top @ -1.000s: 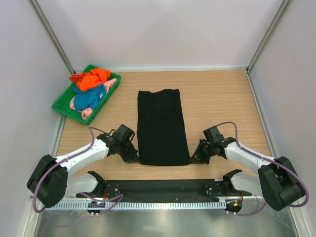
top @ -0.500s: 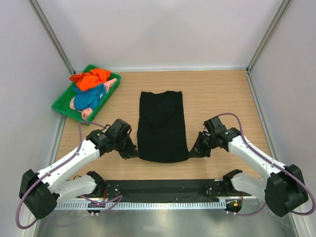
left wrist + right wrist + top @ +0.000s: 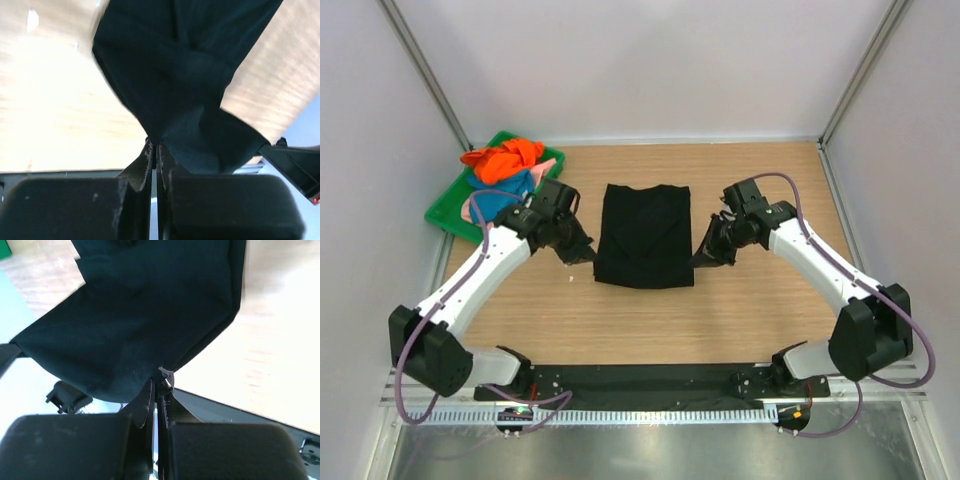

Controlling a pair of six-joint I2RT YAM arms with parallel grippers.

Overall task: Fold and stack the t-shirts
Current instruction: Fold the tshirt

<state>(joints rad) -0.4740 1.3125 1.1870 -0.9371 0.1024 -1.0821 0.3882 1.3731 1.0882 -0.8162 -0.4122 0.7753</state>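
Overhead: green tray (image 3: 442, 216) holding three shirts (image 3: 505, 172), left of black t-shirt (image 3: 643, 235).
Wrists: left gripper (image 3: 156, 150), right gripper (image 3: 159, 385) each clamp its corners.

Pale wooden table (image 3: 620, 320) fills the middle of the frame — plain white walls (image 3: 640, 60) top, left and right, evenly lit.
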